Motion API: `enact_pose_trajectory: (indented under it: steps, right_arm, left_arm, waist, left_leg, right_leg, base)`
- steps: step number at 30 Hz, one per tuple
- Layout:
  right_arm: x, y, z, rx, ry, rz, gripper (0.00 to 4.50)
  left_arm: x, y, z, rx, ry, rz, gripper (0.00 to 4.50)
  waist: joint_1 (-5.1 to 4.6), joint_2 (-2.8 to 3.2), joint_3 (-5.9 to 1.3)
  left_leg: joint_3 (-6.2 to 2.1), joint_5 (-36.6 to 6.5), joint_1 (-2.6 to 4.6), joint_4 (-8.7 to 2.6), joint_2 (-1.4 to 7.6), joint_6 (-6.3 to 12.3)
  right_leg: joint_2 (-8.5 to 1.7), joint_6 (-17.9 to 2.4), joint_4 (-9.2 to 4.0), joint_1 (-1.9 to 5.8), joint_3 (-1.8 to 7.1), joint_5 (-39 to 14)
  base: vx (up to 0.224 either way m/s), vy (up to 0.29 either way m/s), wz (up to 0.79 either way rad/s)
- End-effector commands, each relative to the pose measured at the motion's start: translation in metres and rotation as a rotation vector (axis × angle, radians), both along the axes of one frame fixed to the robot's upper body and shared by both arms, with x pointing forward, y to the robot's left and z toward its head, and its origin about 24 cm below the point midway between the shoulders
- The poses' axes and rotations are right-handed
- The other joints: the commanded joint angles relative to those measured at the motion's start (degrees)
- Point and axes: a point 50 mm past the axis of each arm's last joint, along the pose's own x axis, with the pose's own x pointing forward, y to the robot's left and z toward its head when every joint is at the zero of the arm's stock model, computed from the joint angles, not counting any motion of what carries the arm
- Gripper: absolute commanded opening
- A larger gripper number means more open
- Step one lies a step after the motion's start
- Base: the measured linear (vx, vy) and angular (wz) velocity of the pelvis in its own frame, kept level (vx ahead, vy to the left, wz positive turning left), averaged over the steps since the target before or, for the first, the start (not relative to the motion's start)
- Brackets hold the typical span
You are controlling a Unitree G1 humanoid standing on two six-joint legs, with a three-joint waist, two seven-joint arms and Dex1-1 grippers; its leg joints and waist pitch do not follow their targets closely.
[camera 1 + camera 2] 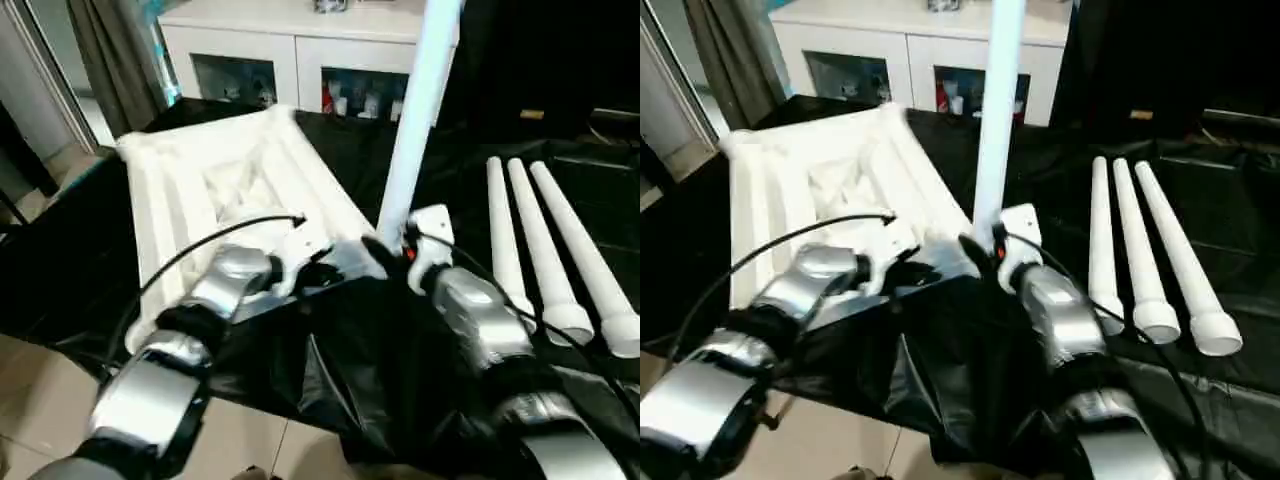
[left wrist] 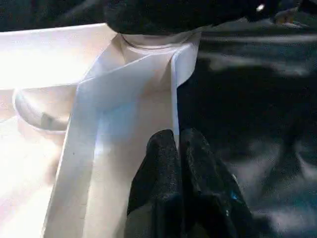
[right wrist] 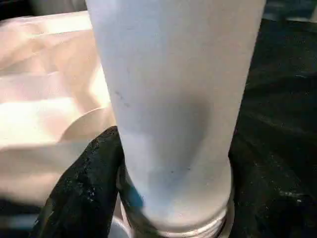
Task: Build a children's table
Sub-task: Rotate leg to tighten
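Note:
The white tabletop (image 1: pixel 230 190) lies ribbed side up on the black-draped work table. One white leg (image 1: pixel 415 110) stands upright at the tabletop's near right corner, and its threaded base (image 3: pixel 173 218) sits at the corner socket (image 2: pixel 153 42). My right gripper (image 1: pixel 392 248) is shut on this leg low down, one black finger (image 3: pixel 84 188) showing beside it. My left gripper (image 2: pixel 179 148) is shut on the tabletop's near rim (image 2: pixel 171 99), close to that corner. Three more legs (image 1: pixel 545 250) lie side by side on the right.
A white cabinet (image 1: pixel 300 45) with glass doors stands behind the work table, with a curtain (image 1: pixel 115 50) to its left. Black drape (image 1: pixel 380 360) hangs over the near table edge. A black cable (image 1: pixel 200 245) loops over my left forearm.

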Motion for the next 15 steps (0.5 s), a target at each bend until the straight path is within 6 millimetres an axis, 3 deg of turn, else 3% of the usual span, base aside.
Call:
enact_pose_trajectory:
  steps: [1,2,3,4,7,11,15]
  right_arm:
    - [-0.012,0.004,-0.033,-0.016,0.161,-0.054,2.72]
    - [-0.011,0.011,-0.032,-0.018,0.155,-0.044,2.72]
    - [-0.01,0.016,-0.03,-0.018,0.143,-0.029,2.72]
    - [-0.009,0.018,-0.029,-0.017,0.138,-0.024,2.72]
    - [-0.005,0.03,-0.019,0.002,0.087,0.039,3.42]
    - [-0.003,0.028,-0.014,-0.003,0.05,0.091,3.5]
    - [-0.006,0.011,-0.007,-0.022,-0.008,0.241,3.5]
  left_arm:
    - [0.011,-0.012,0.018,-0.078,-0.081,0.098,0.0]
    - [0.012,-0.015,0.019,-0.08,-0.084,0.117,0.0]
    - [0.013,-0.017,0.019,-0.084,-0.085,0.121,0.0]
    - [0.013,-0.018,0.02,-0.086,-0.085,0.12,0.0]
    - [0.011,-0.026,0.021,-0.098,-0.089,0.078,0.0]
    - [0.008,-0.026,0.02,-0.106,-0.084,0.03,0.0]
    - [0.001,-0.017,0.016,-0.11,-0.062,-0.077,0.0]
  waist:
    - [-0.45,-0.35,-3.2]
    - [-0.36,-0.43,-3.23]
    - [-0.3,-0.15,-3.32]
    - [-0.3,-0.29,-3.32]
    - [-0.32,-0.47,-3.51]
    - [-0.19,-0.56,-3.66]
    - [0.11,-0.68,-3.81]
  left_leg:
    - [-2.59,-22.1,1.77,-4.62,3.18,-0.29]
    - [-2.53,-22.0,1.86,-4.67,3.25,-0.19]
    - [-2.53,-21.8,1.8,-4.71,3.26,-0.13]
    - [-2.51,-21.2,1.48,-4.9,3.34,0.28]
    - [-2.43,-20.1,1.22,-4.93,3.36,0.89]
    - [-2.17,-17.8,0.92,-4.8,3.38,2.23]
    - [-1.98,-15.3,0.61,-4.62,3.41,3.64]
  right_leg:
    - [-5.15,-8.1,-6.53,1.02,2.45,-32.4]
    - [-5.04,-8.2,-6.55,1.05,2.47,-31.1]
    - [-5.03,-8.5,-6.42,1.18,2.5,-30.1]
    - [-5.04,-8.8,-6.32,1.48,2.51,-28.2]
    - [-5.13,-9.8,-5.89,1.75,2.58,-25.4]
    - [-5.24,-11.0,-5.55,2.07,2.76,-22.1]
    - [-5.17,-11.5,-5.28,2.42,2.77,-19.9]
  base:
    - [0.0,0.0,0.0]
    - [0.0,0.0,0.0]
    - [0.0,0.0,0.0]
    - [0.0,0.0,0.0]
    - [0.0,0.0,0.0]
    - [0.0,0.0,0.0]
    - [0.0,0.0,0.0]
